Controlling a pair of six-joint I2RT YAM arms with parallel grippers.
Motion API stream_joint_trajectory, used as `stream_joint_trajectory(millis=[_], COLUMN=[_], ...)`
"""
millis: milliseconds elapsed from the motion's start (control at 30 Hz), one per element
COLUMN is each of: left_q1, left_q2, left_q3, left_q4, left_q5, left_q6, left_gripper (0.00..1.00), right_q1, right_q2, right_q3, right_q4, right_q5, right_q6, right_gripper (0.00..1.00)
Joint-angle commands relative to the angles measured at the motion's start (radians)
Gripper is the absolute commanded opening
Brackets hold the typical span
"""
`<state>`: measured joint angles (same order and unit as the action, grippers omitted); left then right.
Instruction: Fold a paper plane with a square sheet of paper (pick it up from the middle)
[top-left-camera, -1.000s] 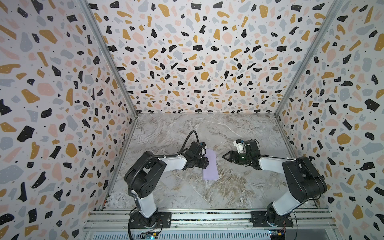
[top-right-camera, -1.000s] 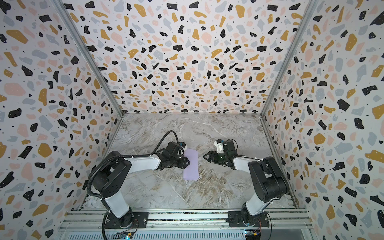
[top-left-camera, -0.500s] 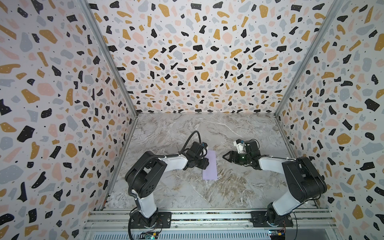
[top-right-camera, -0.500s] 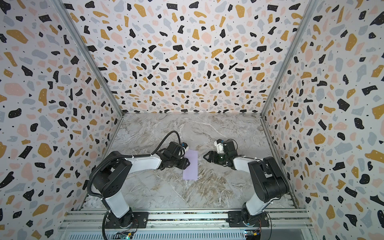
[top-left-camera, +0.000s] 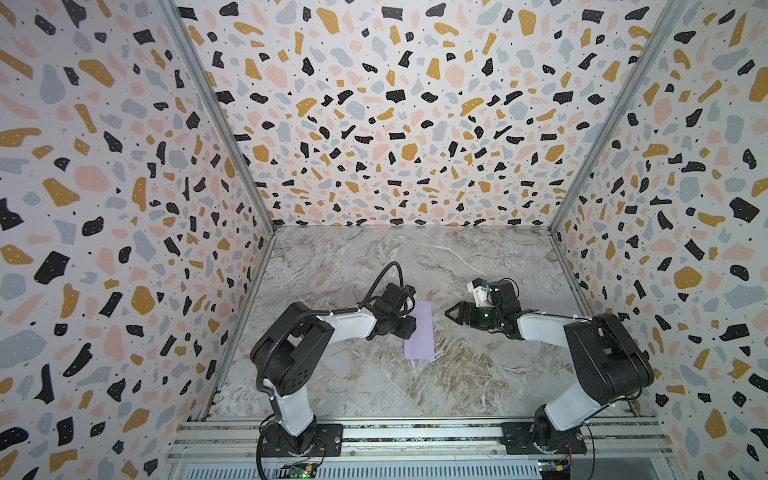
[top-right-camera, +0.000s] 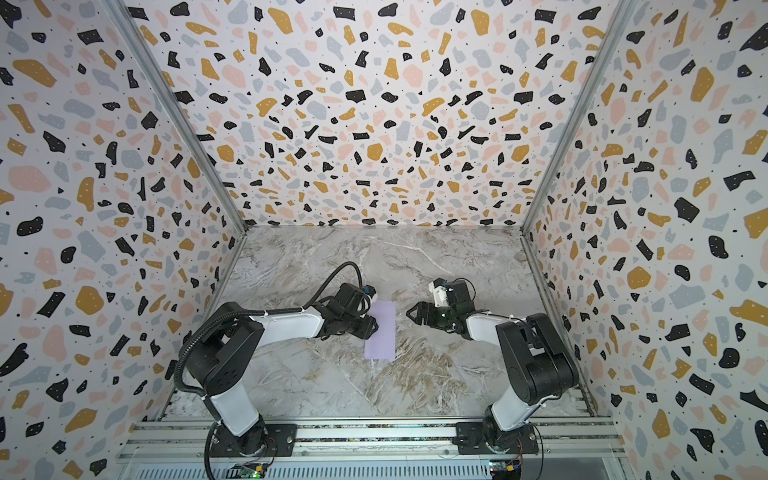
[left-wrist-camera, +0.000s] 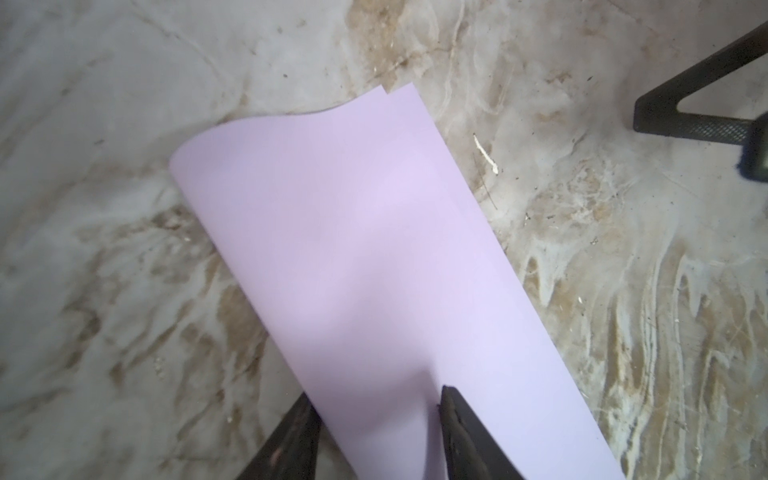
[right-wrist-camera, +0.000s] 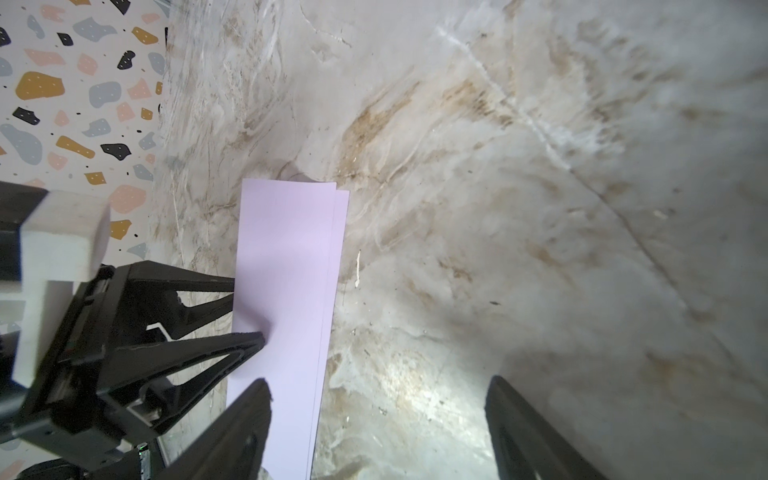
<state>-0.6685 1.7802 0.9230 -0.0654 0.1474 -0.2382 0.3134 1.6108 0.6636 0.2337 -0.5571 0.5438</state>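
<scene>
We judge the step in hand to be setting the first crease. The square sheet of paper (top-left-camera: 419, 332) lies on the counter (top-left-camera: 465, 374), doubled over into a narrow strip. Its folded edge is at the left fingers (left-wrist-camera: 461, 424) and its two free edges face the right fingers (right-wrist-camera: 523, 424).

To do it well, we would press low along the folded edge, because beyond the left fingers the top layer bows up rather than lying flat. We would pin the free edges first, since the lower layer peeks out slightly past the upper one.

The left fingers stand roughly half apart and grip nothing. One tip rests on the top layer and the other sits just outside the fold. The right fingers are spread wide and empty, near the free edges but apart from them.
</scene>
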Motion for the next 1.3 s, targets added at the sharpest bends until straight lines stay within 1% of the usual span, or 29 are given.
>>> stream_joint_trajectory(millis=[0, 200, 400, 567, 867, 1133, 1267], left_q1=[0.003, 0.0, -0.005, -0.005, -0.005, -0.006, -0.006], left_q2=[0.081, 0.091, 0.097, 0.096, 0.111, 0.108, 0.111], left_q3=[-0.055, -0.041, -0.032, -0.036, -0.039, -0.048, -0.047], left_q4=[-0.25, -0.264, -0.268, -0.266, -0.258, -0.26, -0.261], left_q5=[-0.032, -0.05, -0.052, -0.071, -0.073, -0.057, -0.051], left_q6=[0.009, 0.017, 0.012, -0.01, -0.054, -0.036, -0.026], left_gripper=[0.52, 0.55, 0.55, 0.55, 0.55, 0.55, 0.55], right_q1=[0.006, 0.009, 0.012, 0.014, 0.016, 0.019, 0.034], right_q2=[-0.017, -0.009, -0.001, 0.002, 0.009, 0.015, 0.014], right_q3=[0.025, 0.03, 0.033, 0.033, 0.035, 0.036, 0.039], right_q4=[-0.03, -0.03, -0.034, -0.033, -0.036, -0.033, -0.013], right_q5=[0.01, 0.008, 0.008, 0.009, 0.008, 0.005, -0.021], right_q6=[-0.019, -0.018, -0.017, -0.015, -0.015, -0.016, -0.024], right_gripper=[0.83, 0.82, 0.82, 0.82, 0.82, 0.81, 0.8])
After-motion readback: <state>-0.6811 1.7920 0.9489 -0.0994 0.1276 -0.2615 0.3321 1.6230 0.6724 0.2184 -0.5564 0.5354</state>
